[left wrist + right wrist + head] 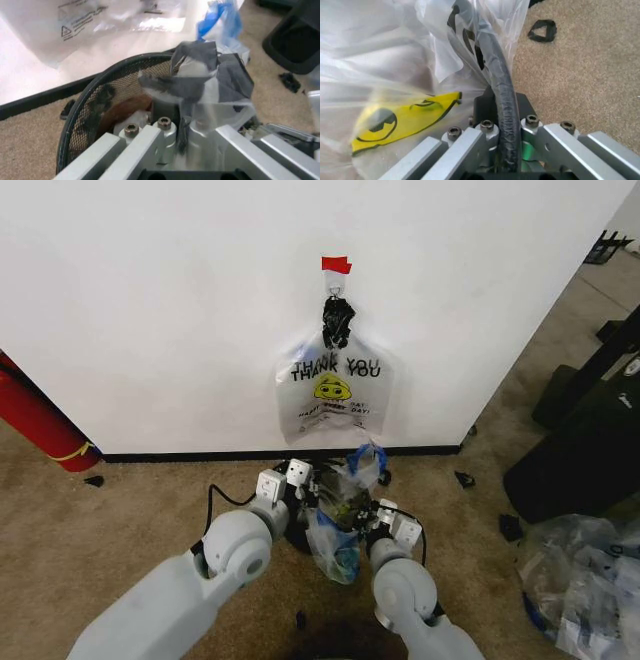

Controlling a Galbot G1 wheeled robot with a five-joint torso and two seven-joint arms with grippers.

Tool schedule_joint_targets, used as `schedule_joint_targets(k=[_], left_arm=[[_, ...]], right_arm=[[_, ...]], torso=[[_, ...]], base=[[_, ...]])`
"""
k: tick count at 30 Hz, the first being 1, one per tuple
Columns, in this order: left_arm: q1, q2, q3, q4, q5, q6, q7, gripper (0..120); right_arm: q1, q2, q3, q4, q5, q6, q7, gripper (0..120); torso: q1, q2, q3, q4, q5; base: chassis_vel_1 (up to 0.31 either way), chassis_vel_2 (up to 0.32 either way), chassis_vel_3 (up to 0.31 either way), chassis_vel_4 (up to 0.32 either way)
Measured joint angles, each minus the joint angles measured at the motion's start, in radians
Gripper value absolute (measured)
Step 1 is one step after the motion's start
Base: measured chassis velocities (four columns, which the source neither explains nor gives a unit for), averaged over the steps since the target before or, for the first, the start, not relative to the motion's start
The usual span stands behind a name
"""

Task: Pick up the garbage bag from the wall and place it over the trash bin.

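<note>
The garbage bag (338,532), thin clear film with blue patches, is draped over the trash bin (299,537) on the carpet below the wall (150,310). My left gripper (298,478) is at the bin's far left rim and my right gripper (392,522) at its right rim. In the left wrist view the left gripper (176,112) is shut on crumpled bag film (215,78) above the black mesh bin (90,108). In the right wrist view the right gripper (502,108) grips the black rim (495,63) with film (380,56) over it; a yellow smiley print shows there.
A clear "THANK YOU" bag (333,390) hangs from a hook (337,280) under red tape (336,265). A red cylinder (35,420) leans at the left. Black equipment (580,430) and a heap of clear bags (585,580) are at the right. Small black bits lie on the carpet.
</note>
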Motion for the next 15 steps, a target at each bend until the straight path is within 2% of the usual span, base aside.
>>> schedule_joint_targets(k=[3,9,11,13,15], left_arm=[[0.016,-0.002,-0.001,-0.011,0.023,-0.012,0.006,0],[0.039,-0.003,-0.014,-0.041,0.046,-0.032,0.015,0],[0.039,-0.003,-0.015,-0.041,0.046,-0.033,0.015,0],[0.039,0.0,-0.022,-0.043,0.049,-0.033,0.015,0],[0.041,0.009,-0.041,-0.04,0.067,-0.036,0.019,0]], right_arm=[[-0.014,-0.004,0.009,0.0,-0.002,0.022,-0.016,0],[-0.06,-0.019,0.07,0.003,0.013,0.146,-0.107,0],[-0.062,-0.02,0.073,0.005,0.014,0.15,-0.113,0],[-0.073,-0.031,0.092,0.015,0.018,0.167,-0.142,0],[-0.101,-0.077,0.135,0.043,0.023,0.186,-0.226,0]], torso=[[0.0,0.0,0.0,0.0001,-0.0003],[0.0,0.0,0.0,0.0,-0.0001],[0.0,0.0,0.0,0.0,-0.0001],[0.0,0.0,0.0,-0.0001,-0.0002],[0.0,0.0,0.0,-0.0001,0.0]], base=[[0.0,0.0,0.0,0.0],[0.0,0.0,0.0,0.0],[0.0,0.0,0.0,0.0],[0.0,0.0,0.0,0.0],[0.0,0.0,0.0,0.0]])
